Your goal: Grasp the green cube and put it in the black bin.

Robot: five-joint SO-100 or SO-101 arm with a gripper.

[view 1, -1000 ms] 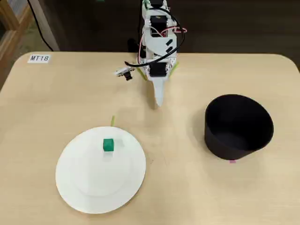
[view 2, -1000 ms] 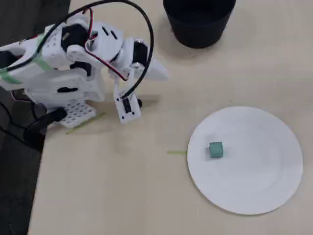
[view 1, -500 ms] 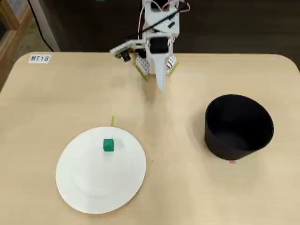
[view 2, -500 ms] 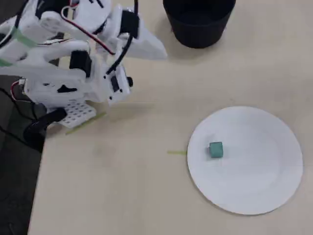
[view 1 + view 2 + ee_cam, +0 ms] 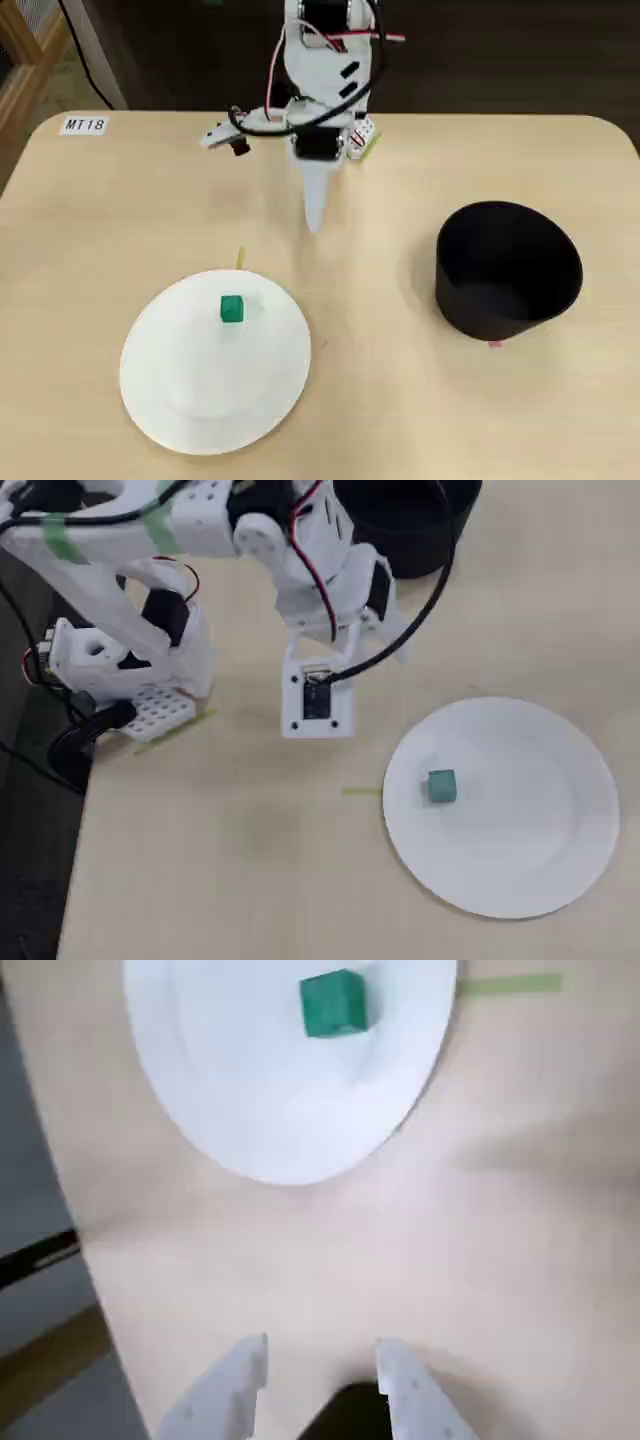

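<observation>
The green cube [image 5: 231,308] sits on a white plate [image 5: 220,400], in its far part as the fixed view from the front shows it. It also shows in the wrist view [image 5: 333,1003] and in the other fixed view [image 5: 441,786]. My gripper [image 5: 315,215] points down above bare table, behind the plate and well short of the cube. In the wrist view the gripper [image 5: 320,1355] is empty and its two white fingertips stand apart. The black bin [image 5: 510,300] stands upright at the right, empty as far as I can see; it is at the top in the other fixed view [image 5: 400,540].
A short green tape strip [image 5: 240,258] lies by the plate's far rim. An "MT18" label [image 5: 83,125] is at the far left corner. The arm's base [image 5: 120,680] stands near the table edge. The table's edge shows at the left of the wrist view [image 5: 60,1250].
</observation>
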